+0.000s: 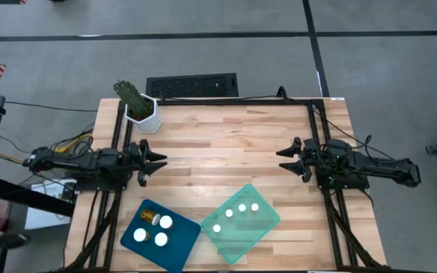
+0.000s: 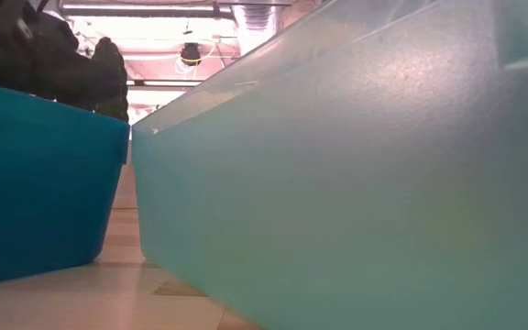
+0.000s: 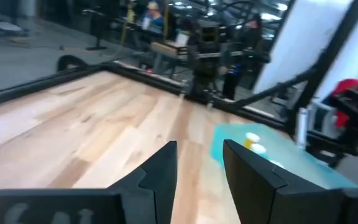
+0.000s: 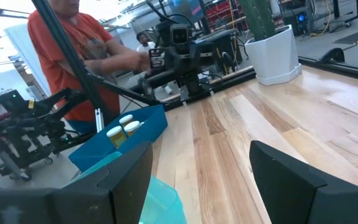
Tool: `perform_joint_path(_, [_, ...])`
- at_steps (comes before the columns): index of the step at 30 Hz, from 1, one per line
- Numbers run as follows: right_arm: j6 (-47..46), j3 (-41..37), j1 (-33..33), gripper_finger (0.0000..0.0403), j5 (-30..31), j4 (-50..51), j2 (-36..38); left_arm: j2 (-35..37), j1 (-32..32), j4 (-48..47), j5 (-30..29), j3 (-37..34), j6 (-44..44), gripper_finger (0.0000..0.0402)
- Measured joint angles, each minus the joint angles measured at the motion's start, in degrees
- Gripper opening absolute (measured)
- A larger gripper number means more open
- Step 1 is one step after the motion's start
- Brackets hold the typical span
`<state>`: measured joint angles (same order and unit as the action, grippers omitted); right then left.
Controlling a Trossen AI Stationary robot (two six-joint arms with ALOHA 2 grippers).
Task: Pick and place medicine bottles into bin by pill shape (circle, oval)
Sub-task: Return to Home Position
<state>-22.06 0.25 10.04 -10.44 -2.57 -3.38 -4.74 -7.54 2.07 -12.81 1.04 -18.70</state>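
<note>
Bottles [image 1: 242,206] all binned: four cap-up inside green bin [image 1: 237,243], others in blue bin [image 1: 183,236] just beside green bin. Probably light, rigid, slick plastic; best pinched across the amber body under the cap, without much squeeze. Left gripper [image 3: 199,146] and right gripper [image 4: 201,146] well apart from green bin, jaws parted, holding nothing.

Bottles [image 1: 242,207] in two adjacent bins [image 1: 236,244]

Left gripper [image 1: 156,161]: arm low and level on the left side, fingers parted. Right gripper [image 1: 285,159]: arm low and level on the right side, fingers spread wider. The 2 grippers face each other, well apart.
</note>
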Motion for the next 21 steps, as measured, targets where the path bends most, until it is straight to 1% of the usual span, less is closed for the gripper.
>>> perform_joint_path(3, [0.0, 0.02, -0.02, 0.0282, -0.02, 0.0, 0.0, -0.14, 2.64, 0.09, -0.94, 0.0, 0.02, 0.0122])
perform_joint_path(7, [0.0, 0.01, -0.01, 0.0282, 0.0, 0.0, 0.0, -0.14, 4.11, 0.15, -1.34, 0.0, 0.02, 0.0122])
perform_joint_path(21, [0.0, 0.02, -0.02, 0.0282, 0.0, 0.0, 0.0, -0.14, 4.27, 0.15, -1.34, 0.0, 0.03, 0.0122])
